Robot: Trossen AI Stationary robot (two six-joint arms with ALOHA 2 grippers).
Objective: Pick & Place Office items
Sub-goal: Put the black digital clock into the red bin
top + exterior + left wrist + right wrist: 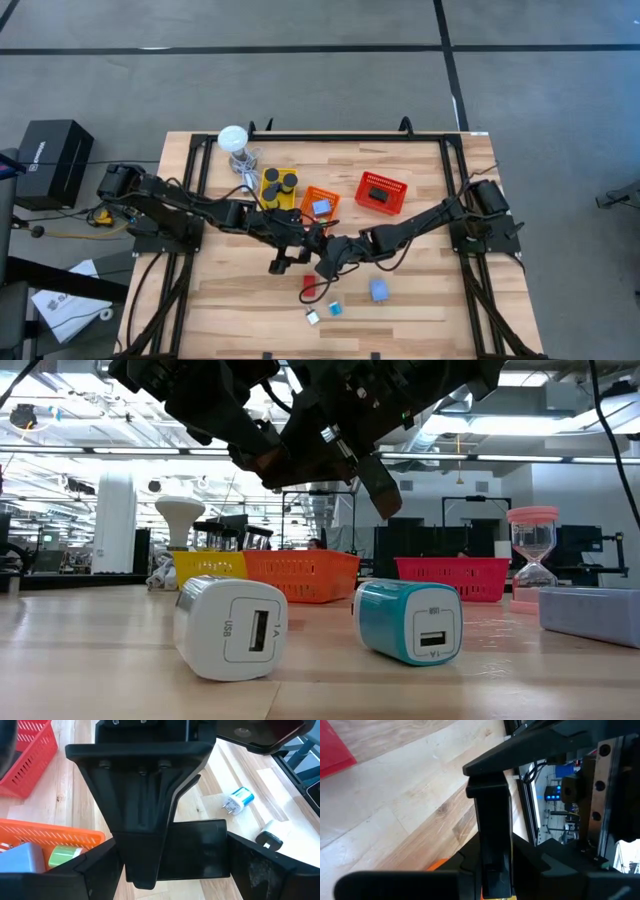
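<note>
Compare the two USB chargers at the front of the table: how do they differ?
The white charger is plain white; the teal charger has a teal shell with a white face. In the low view the white one's USB slot stands upright, the teal one's lies level. From above, the white one sits left of the teal. Both are small rounded cubes lying loose on the table, untouched.

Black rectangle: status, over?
Left gripper shut on black rectangle, mid-table. Right gripper close alongside. White charger, teal charger on table nearby.
</note>
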